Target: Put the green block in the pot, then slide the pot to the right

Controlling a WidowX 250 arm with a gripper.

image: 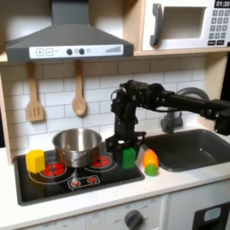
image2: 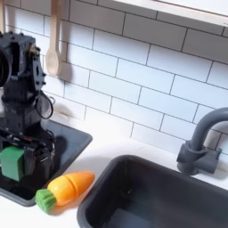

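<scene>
First exterior view. The gripper (image: pixel 126 144) stands low at frame centre, over the right edge of the black stove (image: pixel 54 184). The green block (image: pixel 129 156) sits between the jaws, which appear closed on its sides; whether it is lifted cannot be told. The pot (image: pixel 77 144) rests left of centre on the stove, with a yellow block (image: pixel 35 161) at far left. An orange-and-green toy (image: pixel 150 162) lies just right of the block on the tabletop (image: pixel 180 184). The panel of the microwave (image: pixel 189 22) at upper right reads 01:30.

Second exterior view. At lower left the gripper (image2: pixel 15 160) clasps the block (image2: pixel 12 162) from both sides. The toy (image2: pixel 64 191) lies beside it, and a sink (image2: pixel 160 200) and faucet (image2: pixel 200 142) fill the lower right.
</scene>
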